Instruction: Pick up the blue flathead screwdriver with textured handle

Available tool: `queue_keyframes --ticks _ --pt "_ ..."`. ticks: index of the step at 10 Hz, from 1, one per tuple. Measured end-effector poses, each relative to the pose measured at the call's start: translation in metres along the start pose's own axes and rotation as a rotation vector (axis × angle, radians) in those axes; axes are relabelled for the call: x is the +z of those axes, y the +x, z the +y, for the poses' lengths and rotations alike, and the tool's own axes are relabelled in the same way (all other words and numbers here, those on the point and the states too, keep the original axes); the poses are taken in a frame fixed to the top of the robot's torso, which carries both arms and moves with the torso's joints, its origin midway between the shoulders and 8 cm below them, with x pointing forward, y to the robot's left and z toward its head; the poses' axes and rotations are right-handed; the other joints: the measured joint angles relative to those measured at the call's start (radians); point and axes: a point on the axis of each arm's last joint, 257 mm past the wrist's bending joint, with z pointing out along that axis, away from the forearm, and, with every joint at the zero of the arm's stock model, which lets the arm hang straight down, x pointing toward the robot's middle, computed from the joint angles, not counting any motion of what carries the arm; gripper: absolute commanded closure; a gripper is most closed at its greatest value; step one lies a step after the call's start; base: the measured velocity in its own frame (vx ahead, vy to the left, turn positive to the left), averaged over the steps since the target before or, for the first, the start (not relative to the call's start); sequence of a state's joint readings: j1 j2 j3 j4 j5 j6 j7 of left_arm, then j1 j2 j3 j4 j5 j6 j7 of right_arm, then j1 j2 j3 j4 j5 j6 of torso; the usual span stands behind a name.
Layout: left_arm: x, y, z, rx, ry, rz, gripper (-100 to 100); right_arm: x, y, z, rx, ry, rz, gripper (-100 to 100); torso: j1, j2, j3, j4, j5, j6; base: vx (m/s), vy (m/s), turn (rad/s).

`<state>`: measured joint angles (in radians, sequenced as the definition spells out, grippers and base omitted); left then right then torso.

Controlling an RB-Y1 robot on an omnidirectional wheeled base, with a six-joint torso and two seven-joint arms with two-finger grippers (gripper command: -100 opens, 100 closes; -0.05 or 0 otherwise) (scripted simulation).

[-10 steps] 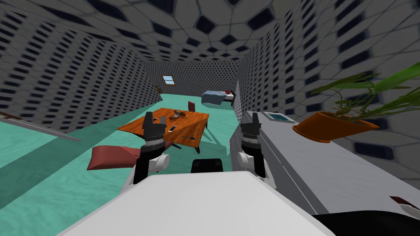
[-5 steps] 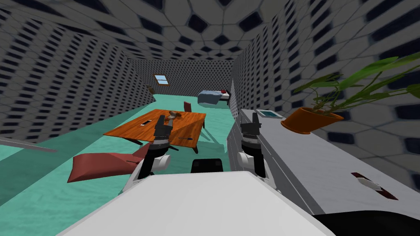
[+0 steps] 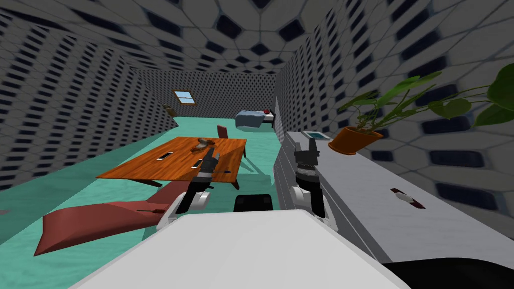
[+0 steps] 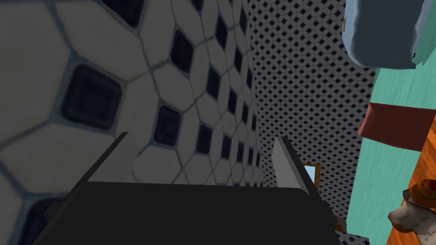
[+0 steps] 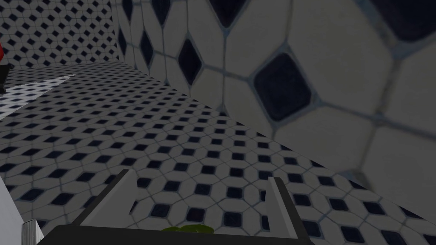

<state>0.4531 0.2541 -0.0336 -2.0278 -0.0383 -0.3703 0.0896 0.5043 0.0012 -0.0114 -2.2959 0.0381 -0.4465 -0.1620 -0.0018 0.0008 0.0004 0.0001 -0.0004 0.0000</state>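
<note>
Hovering the left gripper, fingers wide apart, near the screwdriver on the table; holding the right gripper wide too.

Uneven light with clear-edged shadows; walls splay and blur toward the head view's corners.

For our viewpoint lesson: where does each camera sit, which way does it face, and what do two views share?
Head view: on the head, looking down and forward at the wooden table; left gripper and right gripper show.
Left wrist view: on the left hand, facing a tiled wall past its open fingers.
Right wrist view: on the right hand, facing tiled wall past its open fingers.
Shared: head and left wrist views both show table and bed.
</note>
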Motion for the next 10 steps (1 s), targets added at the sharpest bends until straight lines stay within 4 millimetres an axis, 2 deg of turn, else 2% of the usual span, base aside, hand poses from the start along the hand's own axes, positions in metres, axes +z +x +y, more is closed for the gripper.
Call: queue_keyframes --ticks 1,4,10 --pt "-0.003 0.008 0.014 -0.011 -0.043 0.024 -100 0.0 0.0 0.0 0.0 0.0 0.0 0 0.0 0.0 0.0 0.0 0.0 0.0 0.002 -0.022 -0.063" --pt "-0.01 0.01 0.054 -0.029 -0.13 0.053 -100 0.0 0.0 0.0 0.0 0.0 0.0 0 0.001 -0.001 -0.001 0.0 0.0 0.0 0.01 -0.016 -0.109" --pt "-0.039 0.018 0.122 -0.064 -0.31 0.099 -100 0.0 0.0 0.0 0.0 0.0 0.0 0 0.002 -0.002 -0.001 0.0 0.0 0.0 0.017 -0.013 -0.094"
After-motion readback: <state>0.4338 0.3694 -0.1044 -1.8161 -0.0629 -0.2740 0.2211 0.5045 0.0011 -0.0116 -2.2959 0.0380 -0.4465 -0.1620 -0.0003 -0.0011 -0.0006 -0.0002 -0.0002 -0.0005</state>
